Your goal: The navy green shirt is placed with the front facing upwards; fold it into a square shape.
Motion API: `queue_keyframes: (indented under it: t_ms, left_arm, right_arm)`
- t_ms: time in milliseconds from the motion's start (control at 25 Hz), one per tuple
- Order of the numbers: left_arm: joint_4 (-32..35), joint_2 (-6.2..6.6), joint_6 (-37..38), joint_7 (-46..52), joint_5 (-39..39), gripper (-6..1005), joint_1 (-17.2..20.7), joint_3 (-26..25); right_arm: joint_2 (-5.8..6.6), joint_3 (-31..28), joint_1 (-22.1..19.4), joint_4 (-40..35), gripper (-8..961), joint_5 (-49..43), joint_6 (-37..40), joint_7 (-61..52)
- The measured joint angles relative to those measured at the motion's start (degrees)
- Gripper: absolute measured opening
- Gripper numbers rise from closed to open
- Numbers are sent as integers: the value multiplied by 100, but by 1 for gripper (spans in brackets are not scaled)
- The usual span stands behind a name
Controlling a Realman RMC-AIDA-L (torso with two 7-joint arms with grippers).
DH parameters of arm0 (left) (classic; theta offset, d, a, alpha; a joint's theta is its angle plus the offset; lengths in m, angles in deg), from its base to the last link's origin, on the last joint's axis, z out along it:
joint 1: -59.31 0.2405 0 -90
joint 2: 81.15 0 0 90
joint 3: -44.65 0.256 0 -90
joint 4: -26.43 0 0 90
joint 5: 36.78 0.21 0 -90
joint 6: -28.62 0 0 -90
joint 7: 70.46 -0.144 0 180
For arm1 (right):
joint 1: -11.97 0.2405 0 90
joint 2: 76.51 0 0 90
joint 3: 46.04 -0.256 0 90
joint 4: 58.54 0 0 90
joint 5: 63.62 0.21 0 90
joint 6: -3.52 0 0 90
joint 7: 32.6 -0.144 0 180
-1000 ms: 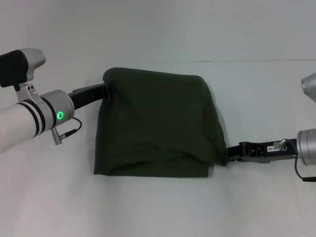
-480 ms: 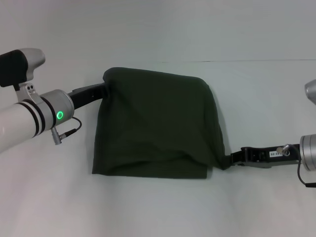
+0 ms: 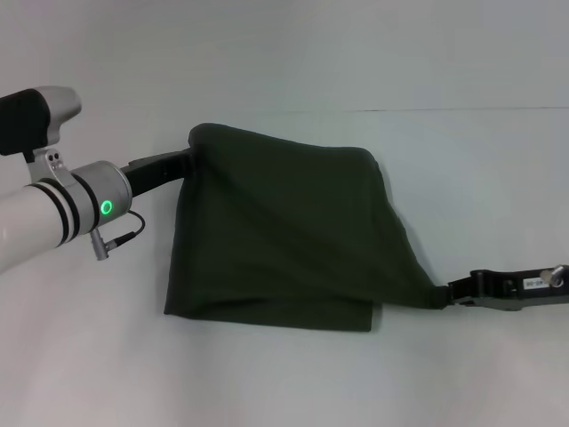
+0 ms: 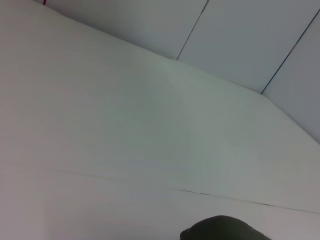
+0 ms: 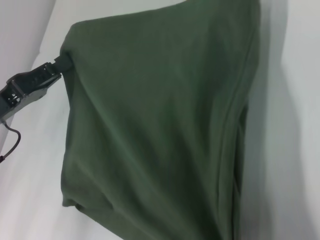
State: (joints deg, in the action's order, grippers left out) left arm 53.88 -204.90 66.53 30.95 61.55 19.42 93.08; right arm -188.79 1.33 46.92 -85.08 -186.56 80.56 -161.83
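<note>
Right gripper (image 3: 447,296) is closed on the near-right corner of the navy green shirt (image 3: 284,231) and has drawn further right and nearer than a second ago, stretching that corner into a taut point. Left gripper (image 3: 188,162) sits at the far-left corner, apparently pinching it (fingertips hidden under cloth), unmoved. The shirt lies folded on the white table (image 3: 267,374), plain green side up; its near edge is flatter than before, far-left corner raised.
</note>
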Motion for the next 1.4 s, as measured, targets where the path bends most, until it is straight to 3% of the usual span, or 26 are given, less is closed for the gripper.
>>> queue_keyframes:
  t_ms: [200, 520, 720, 960, 1080, 1160, 1240, 1400]
  left_arm:
    - [-3, 9, -8, 9, 2, 39, 0, 1]
    - [16, 10, 14, 24, -39, 39, 0, -16]
    - [84, 23, 93, 17, -42, 140, 64, -16]
    - [458, 4, 163, 92, -58, 328, 289, -106]
    - [665, -12, 265, 191, -60, 530, 445, -231]
    - [746, -12, 462, 233, -60, 579, 527, -335]
    - [828, -13, 820, 232, -60, 627, 633, -498]
    - [975, -16, 1734, 188, -40, 724, 856, -616]
  right_arm:
    - [68, -1, -5, 0, 55, 1, 46, -3]
    - [19, 41, 42, 0, 66, -30, 1, 18]
    - [14, 9, 39, -11, 73, -28, -4, 178]
    - [-9, -69, -1, -298, 196, -10, 3, 298]
    - [-8, -223, -19, -469, 257, -8, 5, 298]
    - [9, -422, -38, -590, 298, -7, 31, 298]
    - [9, -616, -40, -737, 538, 2, 68, 320]
    - [-60, -792, 8, -879, 681, 298, 145, 658]
